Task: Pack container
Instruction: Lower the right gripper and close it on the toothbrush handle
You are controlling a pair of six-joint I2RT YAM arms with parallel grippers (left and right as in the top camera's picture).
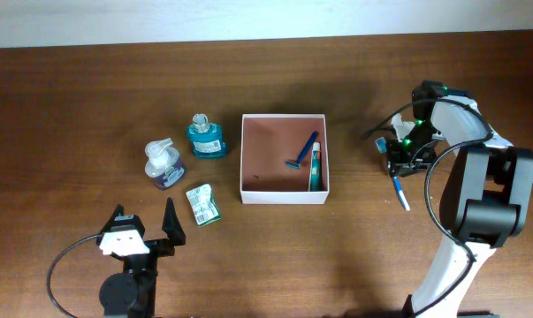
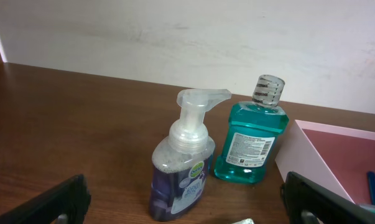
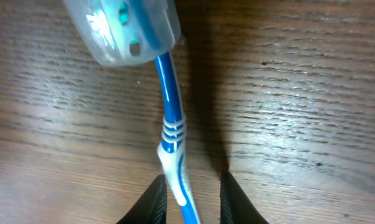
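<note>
The container sits open-topped at mid-table, between the two arms so either could plausibly reach it. A razor and a tube already lie inside, towards its right wall; the rest of the floor is bare, so packing looks partly done. Just left of it stand the teal bottle and the pump bottle, with a packet lying nearer the left arm. The left claw is spread wide, holding nothing, facing those bottles. Well to the container's right, the right claw hangs over the toothbrush, which lies on the wood.

The right wrist view shows what overhead cannot: the fingers straddle the handle at a narrow gap, one touching it, the other apart, so it seems not yet clamped, and a clear cap covers the head. The left wrist view shows both bottles upright, which overhead leaves unclear
</note>
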